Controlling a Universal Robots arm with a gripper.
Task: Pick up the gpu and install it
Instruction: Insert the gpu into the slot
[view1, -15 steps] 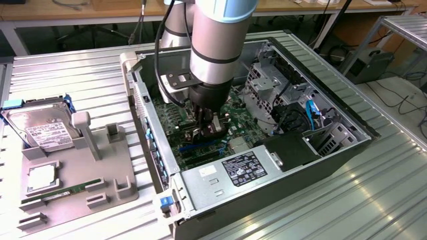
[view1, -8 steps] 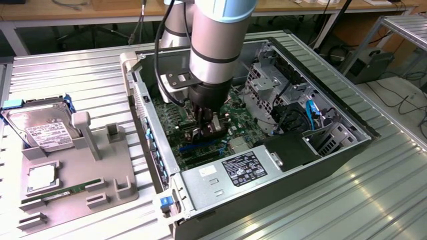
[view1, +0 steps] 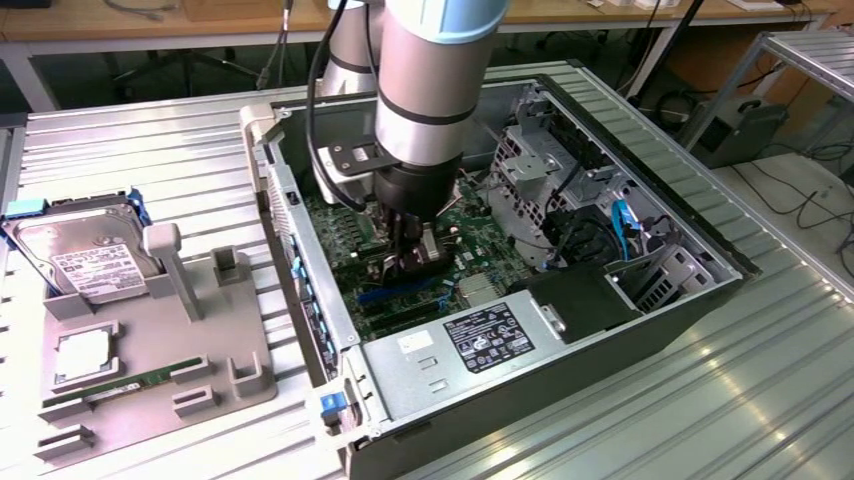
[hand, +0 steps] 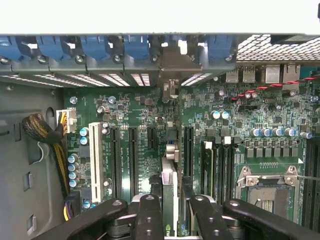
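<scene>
Open desktop computer case (view1: 667, 235) lying on its side on a ribbed metal table (view1: 160, 160), motherboard (view1: 461, 215) facing up. The Universal Robots arm (view1: 427, 75) reaches straight down into the case, and its gripper (view1: 407, 262) sits low over the expansion slots. In the wrist view the gripper (hand: 170, 212) has its black fingers (hand: 150, 215) closed in on either side of the gpu (hand: 169, 170), clamped on the card's upper edge. The gpu stands on edge, seen end-on as a thin strip; its long axis runs from between the fingers toward the rear slot openings (hand: 125, 77) of the case, where its silvery bracket (hand: 172, 62) lines up with the blue retention clips (hand: 60, 47). Whether the card is fully seated cannot be told. Beside it: white PCI slot (hand: 94, 155), empty CPU socket (hand: 267, 187). Outside the case, at the exterior view's left, a grey parts fixture (view1: 200, 330) holds a hard drive (view1: 80, 255) and a green memory stick (view1: 120, 385).
</scene>
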